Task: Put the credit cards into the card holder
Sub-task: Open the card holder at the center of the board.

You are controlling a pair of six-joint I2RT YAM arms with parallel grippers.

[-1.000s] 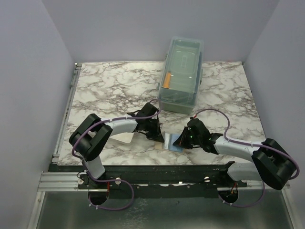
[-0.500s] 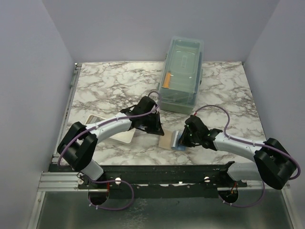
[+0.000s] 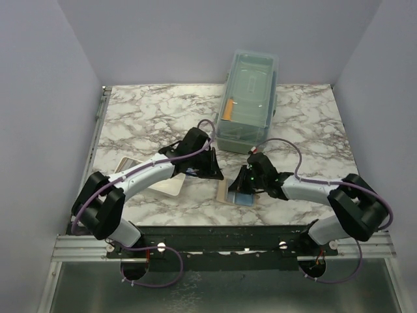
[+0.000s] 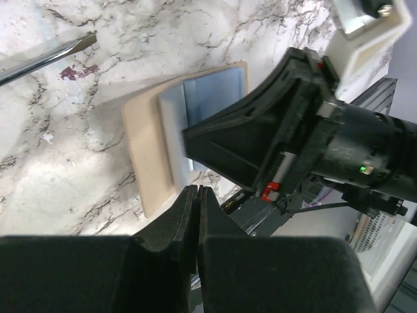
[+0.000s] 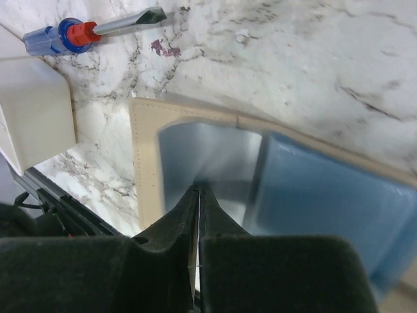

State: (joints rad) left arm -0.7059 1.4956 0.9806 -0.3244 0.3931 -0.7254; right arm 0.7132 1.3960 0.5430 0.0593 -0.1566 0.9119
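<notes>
The card holder [image 3: 229,193] lies open near the table's front edge, tan outside with light blue lining; it also shows in the left wrist view [image 4: 146,153] and the right wrist view [image 5: 146,156]. My right gripper [image 3: 241,189] is over its lining, jaws shut and empty, with their tips [image 5: 198,188] at the pale pocket. My left gripper [image 3: 214,173] is shut and empty [image 4: 197,190], just left of and above the holder, not touching it. No orange-yellow card is in view.
A translucent lidded box [image 3: 249,98] stands at the back with a short orange stick inside. A white tray [image 3: 171,187] lies left of the holder. A red-and-blue-handled screwdriver [image 5: 65,36] lies on the marble between tray and holder.
My left gripper has pulled back from the holder, upward. My right gripper has moved left onto the holder, which now lies open with its tan edge showing.
</notes>
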